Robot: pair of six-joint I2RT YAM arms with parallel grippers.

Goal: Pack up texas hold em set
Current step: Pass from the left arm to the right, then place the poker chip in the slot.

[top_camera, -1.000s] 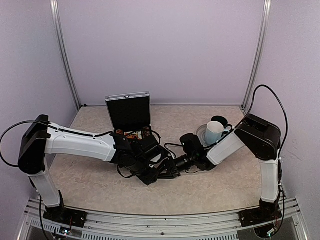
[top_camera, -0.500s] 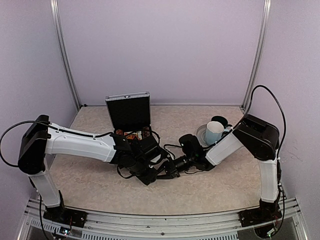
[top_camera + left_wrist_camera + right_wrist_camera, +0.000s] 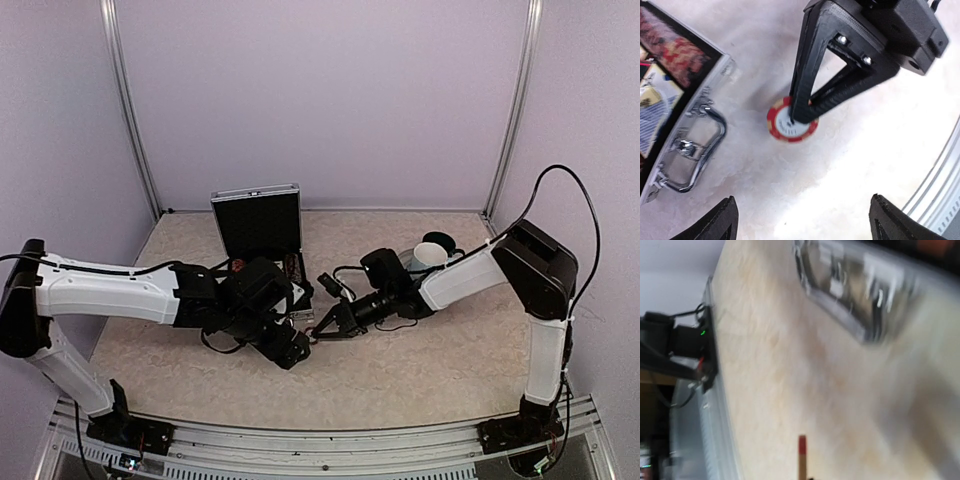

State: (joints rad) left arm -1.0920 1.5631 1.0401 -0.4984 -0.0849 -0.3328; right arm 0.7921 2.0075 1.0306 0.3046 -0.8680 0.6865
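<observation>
- Left wrist view: you see the right fingers (image 3: 807, 75) clamped on the poker chip (image 3: 790, 131) at frame middle.
- The briefcase (image 3: 687, 131) lies at the left edge.
- Your left fingers (image 3: 722, 222) stand wide apart.

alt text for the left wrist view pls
The right hand, shut, pinches a red-and-white poker chip at the pale tabletop. At left is the open silver case with its chrome handle; the left hand is open at the bottom edge.
</observation>
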